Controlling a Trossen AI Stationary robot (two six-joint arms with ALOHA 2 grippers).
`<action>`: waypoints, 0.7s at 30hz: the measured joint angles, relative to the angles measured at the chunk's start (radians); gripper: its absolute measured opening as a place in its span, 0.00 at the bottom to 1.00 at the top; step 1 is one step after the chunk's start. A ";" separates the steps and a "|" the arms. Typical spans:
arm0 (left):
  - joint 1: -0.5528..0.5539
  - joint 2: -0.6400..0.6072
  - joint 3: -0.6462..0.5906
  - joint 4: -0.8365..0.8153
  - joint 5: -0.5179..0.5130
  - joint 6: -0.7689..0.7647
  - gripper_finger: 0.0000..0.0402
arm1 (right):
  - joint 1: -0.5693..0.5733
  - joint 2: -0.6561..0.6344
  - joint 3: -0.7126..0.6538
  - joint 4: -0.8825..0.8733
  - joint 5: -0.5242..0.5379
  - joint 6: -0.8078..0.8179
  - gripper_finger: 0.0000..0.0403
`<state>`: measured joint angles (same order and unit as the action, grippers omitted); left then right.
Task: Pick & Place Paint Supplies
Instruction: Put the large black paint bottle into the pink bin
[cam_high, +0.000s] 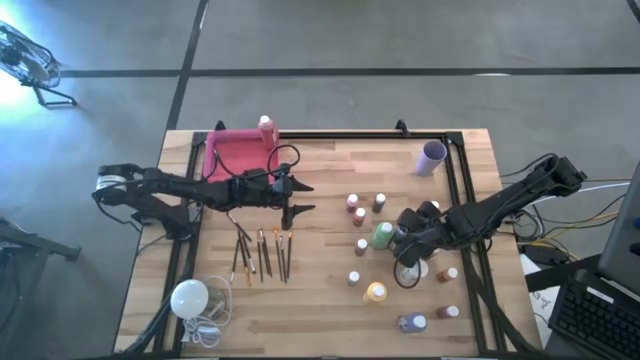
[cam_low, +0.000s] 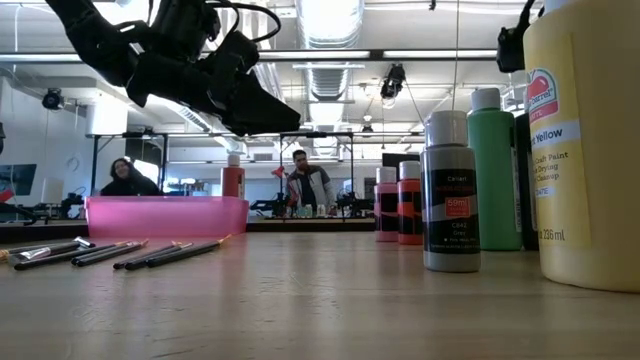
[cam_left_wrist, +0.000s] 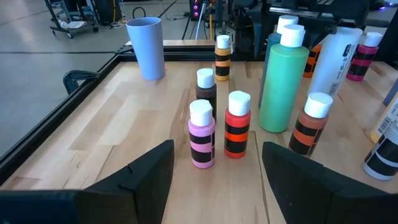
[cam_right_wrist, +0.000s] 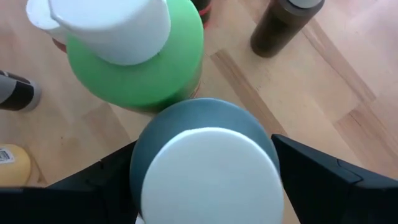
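My right gripper (cam_high: 408, 240) points down among the paint bottles near the table's right side, closing around a blue-grey bottle with a white cap (cam_right_wrist: 205, 171). The tall green bottle (cam_right_wrist: 140, 62) stands right beside it, also seen in the high view (cam_high: 383, 235). My left gripper (cam_high: 302, 197) hangs open above the table's middle, touching nothing, facing the small striped bottles (cam_left_wrist: 202, 134). Several thin brushes (cam_high: 262, 255) lie flat nearer the near edge. A yellow bottle (cam_high: 375, 292) stands close to the near edge. My right gripper comes from above, pointing down, with one finger (cam_right_wrist: 109, 180) on each side of the blue-grey bottle's shoulder (cam_right_wrist: 155, 127), just below the cap. The bottle is upright between the fingers. Its base is hidden, so I cannot tell whether it is lifted.
A pink tray (cam_high: 235, 155) with one bottle (cam_high: 265, 123) sits far left. A purple cup (cam_high: 432, 157) stands far right. The white bulb with its cord (cam_high: 190, 297) lies near left. Small bottles (cam_high: 448, 312) crowd the near right corner. A black rail (cam_high: 465, 190) frames the table.
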<state>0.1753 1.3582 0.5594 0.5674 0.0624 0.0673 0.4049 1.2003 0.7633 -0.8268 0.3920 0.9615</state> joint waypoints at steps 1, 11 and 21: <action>0.000 0.000 0.000 0.000 0.000 0.000 0.62 | 0.000 0.000 -0.001 0.000 0.000 0.000 0.77; 0.000 0.000 0.000 0.000 0.000 0.000 0.62 | 0.000 0.000 -0.052 0.080 0.003 -0.016 0.72; 0.000 0.000 0.000 0.000 0.000 0.000 0.62 | 0.000 -0.001 -0.097 0.138 0.001 -0.019 0.68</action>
<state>0.1753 1.3582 0.5594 0.5674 0.0621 0.0676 0.4046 1.1995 0.6665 -0.6885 0.3927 0.9424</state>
